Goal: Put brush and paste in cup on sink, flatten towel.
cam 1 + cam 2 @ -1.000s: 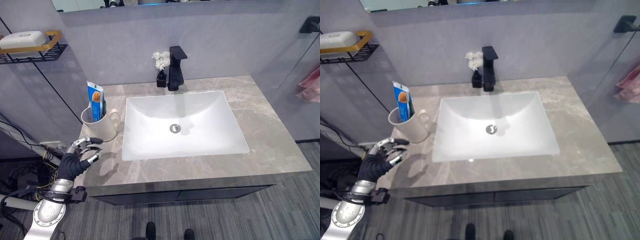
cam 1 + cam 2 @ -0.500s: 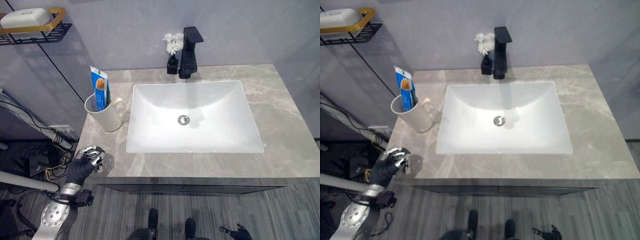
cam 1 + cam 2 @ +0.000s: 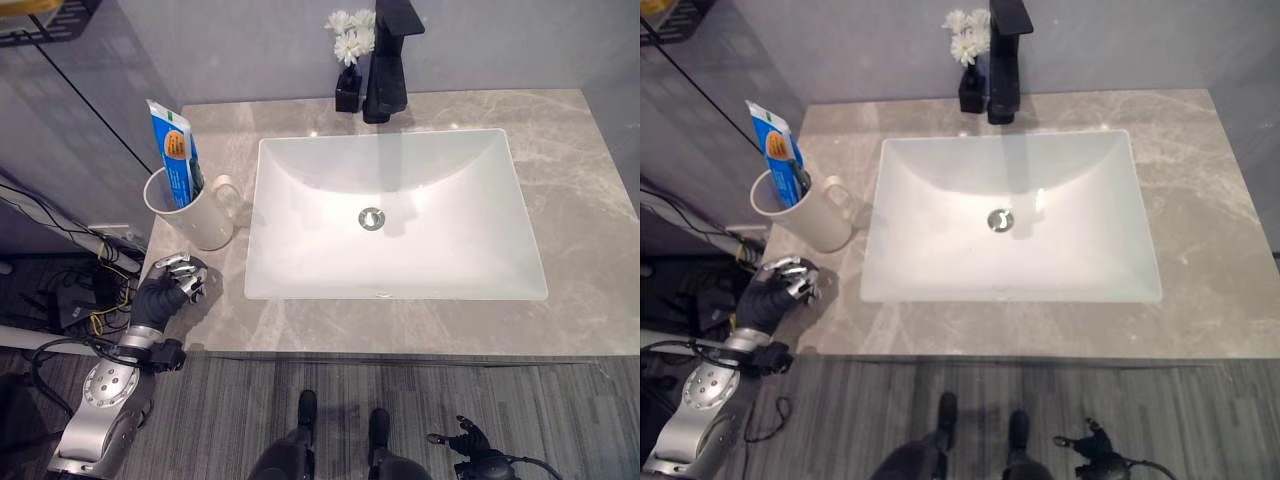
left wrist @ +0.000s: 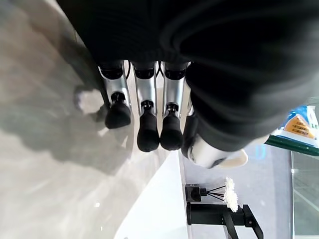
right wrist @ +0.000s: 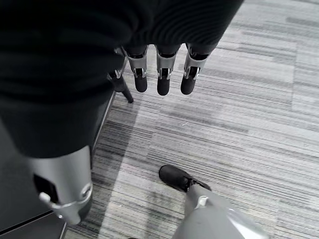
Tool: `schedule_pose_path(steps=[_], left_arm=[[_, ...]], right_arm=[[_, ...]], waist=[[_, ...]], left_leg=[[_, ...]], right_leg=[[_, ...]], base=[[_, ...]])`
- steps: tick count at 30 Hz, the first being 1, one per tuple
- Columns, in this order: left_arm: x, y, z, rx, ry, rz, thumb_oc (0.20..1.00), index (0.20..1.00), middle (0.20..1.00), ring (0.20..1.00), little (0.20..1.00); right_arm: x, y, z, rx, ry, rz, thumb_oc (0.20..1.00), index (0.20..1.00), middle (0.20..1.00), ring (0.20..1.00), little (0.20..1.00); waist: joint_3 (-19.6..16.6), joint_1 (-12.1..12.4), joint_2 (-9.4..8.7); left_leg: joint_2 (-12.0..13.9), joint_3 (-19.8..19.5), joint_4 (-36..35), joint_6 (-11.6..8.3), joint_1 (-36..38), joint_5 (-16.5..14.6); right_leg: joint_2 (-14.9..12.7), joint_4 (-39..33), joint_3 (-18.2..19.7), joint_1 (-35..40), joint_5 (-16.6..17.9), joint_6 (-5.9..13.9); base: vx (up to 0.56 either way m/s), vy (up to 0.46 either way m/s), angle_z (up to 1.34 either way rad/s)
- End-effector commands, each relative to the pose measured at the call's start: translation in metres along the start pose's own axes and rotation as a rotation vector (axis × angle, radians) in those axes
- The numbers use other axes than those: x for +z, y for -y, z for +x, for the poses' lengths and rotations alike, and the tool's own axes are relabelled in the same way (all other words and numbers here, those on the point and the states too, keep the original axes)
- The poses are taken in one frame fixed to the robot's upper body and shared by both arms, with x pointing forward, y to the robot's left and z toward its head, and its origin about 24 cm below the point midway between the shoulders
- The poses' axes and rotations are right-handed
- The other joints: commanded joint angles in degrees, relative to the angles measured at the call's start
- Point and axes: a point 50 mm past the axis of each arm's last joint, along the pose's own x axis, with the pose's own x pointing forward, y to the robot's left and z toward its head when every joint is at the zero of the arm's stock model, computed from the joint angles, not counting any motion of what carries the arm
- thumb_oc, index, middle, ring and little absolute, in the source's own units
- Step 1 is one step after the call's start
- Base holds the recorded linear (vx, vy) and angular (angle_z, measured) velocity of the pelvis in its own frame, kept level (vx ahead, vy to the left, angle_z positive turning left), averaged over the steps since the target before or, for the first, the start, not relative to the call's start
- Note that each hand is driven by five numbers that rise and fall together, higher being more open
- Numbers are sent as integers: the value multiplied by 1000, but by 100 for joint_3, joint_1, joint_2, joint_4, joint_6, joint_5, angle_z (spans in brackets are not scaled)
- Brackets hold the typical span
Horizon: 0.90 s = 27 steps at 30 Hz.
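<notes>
1. Cup stands upright on the bench, just ahead of the left hand and apart from it. The paste stands tilted in the cup. A dark handle beside it, judged to be the brush, is too small to confirm.
2. Left hand: fingers curled into a loose fist, holding nothing. It sits over the near corner of the bench.
3. Right hand: hangs low over the floor, well apart from the bench. Its fingers are relaxed and carry nothing.
4. Judgement: the cup part of the task looks done. The towel remains, and it hangs on the wall to the right of the sink, out of view now.
5. Advice for the step in hand:
   - Draw the left hand away from the cup, towards the robot's side, and not forward. A forward sweep of the curled fingers could tip the cup towards the wall on the far side of it.
   - Straighten the fingers before meeting any cloth.
   - Flatten with straight fingers, stroking outward from the cloth's middle.
6. Also present: a black tap and white flowers, well beyond the left hand.
7. Labels: the paste tube is blue with an orange patch, and its print is too small to read. No other writing noted.
</notes>
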Motion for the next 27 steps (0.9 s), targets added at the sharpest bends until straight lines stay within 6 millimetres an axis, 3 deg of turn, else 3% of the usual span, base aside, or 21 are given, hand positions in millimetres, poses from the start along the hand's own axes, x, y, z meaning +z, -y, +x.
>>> schedule_pose_path(steps=[1, 5, 6, 12, 15, 16, 27], left_arm=[[13, -6, 7, 52, 99, 2, 200, 200, 200, 200, 200], [16, -6, 14, 62, 117, 2, 200, 200, 200, 200, 200], [23, -4, 27, 85, 161, -2, 200, 200, 200, 200, 200], [29, -3, 38, 96, 197, -5, 200, 200, 200, 200, 200], [38, -7, 47, 129, 235, 12, 200, 200, 200, 200, 200], [40, -9, 49, 139, 246, 13, 200, 200, 200, 200, 200], [68, -21, 74, 206, 334, 68, 200, 200, 200, 200, 200]], right_arm=[[9, 1, 2, 9, 30, -5, 1000, 1000, 1000, 1000, 1000], [12, 0, 2, 13, 35, -6, 1000, 1000, 1000, 1000, 1000], [21, -1, 4, 16, 67, -10, 1000, 1000, 1000, 1000, 1000], [28, -2, 5, 14, 87, -3, 1000, 1000, 1000, 1000, 1000], [38, -3, 5, 36, 141, -238, 1000, 1000, 1000, 1000, 1000], [39, -1, 5, 33, 145, -242, 1000, 1000, 1000, 1000, 1000], [31, -3, 4, 24, 103, -66, 1000, 1000, 1000, 1000, 1000]], waist=[[-10, -47, -99], [22, -72, -110], [68, -122, -132], [96, -154, -148], [113, -160, -184], [127, -170, -191], [140, -286, -248]], left_leg=[[157, 187, 16, -242, 71, -53], [163, 201, 16, -248, 13, -52], [167, 226, 16, -252, -74, -43], [167, 257, 16, -251, -122, -58], [182, 260, 16, -257, -174, -55], [180, 256, 16, -258, -185, -54], [176, 268, 16, -271, -299, -72]], right_leg=[[-361, -11, -4, -471, 861, 370], [-361, -11, 10, -540, 871, 377], [-347, -11, 46, -644, 884, 376], [-339, -11, 82, -716, 889, 378], [-329, -11, 103, -767, 892, 378], [-326, -11, 110, -775, 890, 376], [-321, -11, 68, -874, 876, 402]], base=[[0, 0, 0], [-1, -2, -1], [2, -5, -3], [1, -1, -1], [0, 0, 0], [0, 0, 0], [0, 0, 0]])
